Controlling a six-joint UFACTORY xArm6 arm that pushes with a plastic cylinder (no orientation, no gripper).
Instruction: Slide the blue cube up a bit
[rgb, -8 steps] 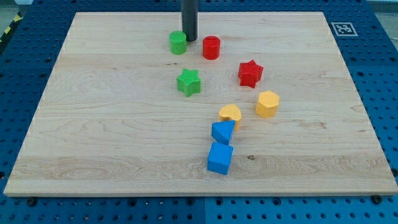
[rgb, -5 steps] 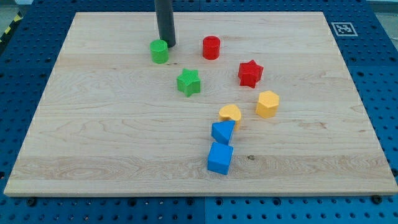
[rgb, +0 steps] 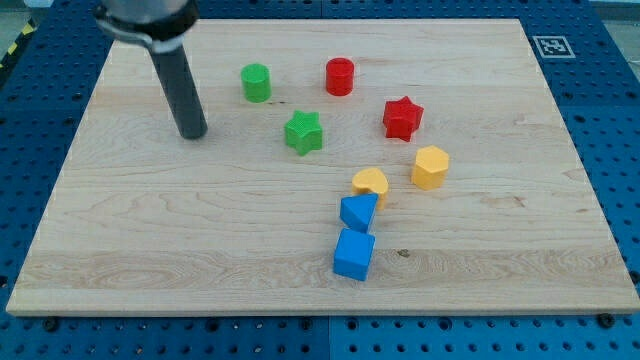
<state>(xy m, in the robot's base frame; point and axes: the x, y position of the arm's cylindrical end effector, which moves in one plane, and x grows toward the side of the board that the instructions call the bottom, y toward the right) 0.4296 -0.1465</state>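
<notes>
The blue cube (rgb: 354, 254) lies on the wooden board (rgb: 150, 230) near the view's bottom, right of centre. A second blue block (rgb: 358, 211), wedge-like, sits just above it and touches it. My tip (rgb: 192, 133) stands on the board at the view's upper left, far from the blue cube and to the lower left of the green cylinder (rgb: 256, 82). It touches no block.
A green star (rgb: 303, 132) lies near the centre. A red cylinder (rgb: 340, 76) and a red star (rgb: 402, 117) lie to the upper right. A yellow half-round block (rgb: 370, 183) touches the blue wedge; a yellow hexagonal block (rgb: 430, 167) lies to its right.
My tip pushed the green cylinder a little to the left and down, then moved away to the left and down, leaving it. The other blocks have not moved.
</notes>
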